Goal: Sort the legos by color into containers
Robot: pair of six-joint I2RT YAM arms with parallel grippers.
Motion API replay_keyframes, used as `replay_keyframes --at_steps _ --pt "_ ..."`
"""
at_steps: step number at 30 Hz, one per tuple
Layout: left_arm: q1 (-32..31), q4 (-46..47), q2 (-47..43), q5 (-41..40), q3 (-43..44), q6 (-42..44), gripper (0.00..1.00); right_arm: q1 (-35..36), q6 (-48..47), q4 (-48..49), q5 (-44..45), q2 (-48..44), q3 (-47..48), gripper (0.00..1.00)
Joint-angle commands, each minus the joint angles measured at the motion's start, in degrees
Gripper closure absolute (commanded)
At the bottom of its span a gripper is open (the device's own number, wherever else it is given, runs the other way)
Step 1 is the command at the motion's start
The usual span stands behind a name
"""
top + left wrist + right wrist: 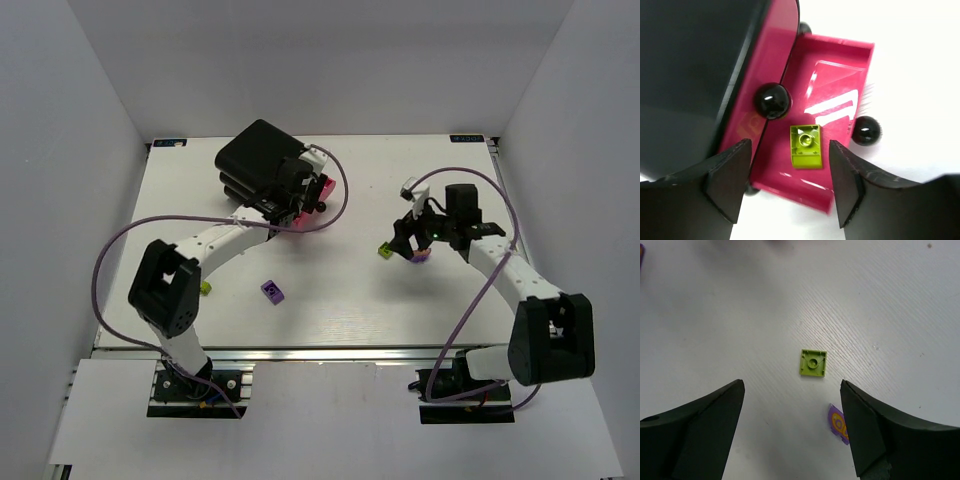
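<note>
While the left jaws hang spread over a yellow-green lego (806, 146) in the open pink drawer (840, 60) at eleven o'clock on the surface (330, 310), the right jaws stand spread above another yellow-green lego (813, 363) at three o'clock, a purple lego (839, 424) near its three o'clock.

White table (330, 310) bears drawer casing (250, 155), purple brick (272, 290), yellow-green brick (384, 251).

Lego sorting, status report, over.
Left tool open over the pulled-out pink drawer, yellow-green brick lying inside. Right tool open above a second yellow-green brick on the table, purple piece beside it. Nothing blocking.
</note>
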Motion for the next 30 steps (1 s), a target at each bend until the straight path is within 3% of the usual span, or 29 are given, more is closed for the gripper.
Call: replay_keyframes --at_steps 1,4,6,8,11,15,17,23,25,26,28,30 --pt "0.2 -1.8 -9.8 4.6 2.2 -4.4 0.28 3.3 -5.4 -1.5 6.6 5.7 4.1 0.17" --pt "0.2 -3.3 -17.3 7.9 0.2 -8.7 0.31 5.4 -6.2 -2.3 11.5 11.6 7.2 0.12" --pt "1.3 -5.3 -21.8 10.7 -3.7 -12.1 0.37 7.8 -6.3 -2.2 15.0 14.3 8.6 0.11" --pt "1.3 -6.2 -29.5 10.0 -9.2 -13.6 0.45 8.8 -6.2 -1.9 17.9 17.6 10.2 0.11" --pt "1.3 -10.6 -39.0 7.3 -14.3 -16.9 0.45 10.9 -6.3 -2.0 22.5 21.1 11.6 0.12" --pt "1.3 -22.1 -47.5 1.4 -21.6 -24.6 0.12 11.9 -6.4 -1.5 25.6 23.7 12.1 0.19" --pt "1.8 -25.4 -51.9 -1.7 -23.9 -27.9 0.07 12.2 -6.4 -1.2 25.7 24.8 12.5 0.22" --pt "1.8 -34.3 -57.5 -6.3 -29.0 -37.8 0.02 12.8 -6.7 -3.1 25.3 27.7 14.6 0.53" --pt "1.8 -34.9 -57.9 -6.6 -29.5 -38.7 0.02 12.9 -7.4 -3.6 24.2 27.2 14.6 0.70" --pt "2.4 -35.1 -57.7 -6.2 -29.6 -39.6 0.02 13.1 -7.6 -3.9 22.8 26.9 14.6 0.87" --pt "2.9 -34.7 -56.9 -5.1 -30.4 -40.1 0.02 13.0 -8.2 -5.5 20.5 25.4 15.9 1.00" --pt "3.5 -33.8 -55.6 -3.5 -31.1 -40.9 0.02 14.0 -8.2 -7.3 16.1 23.6 19.5 1.00"
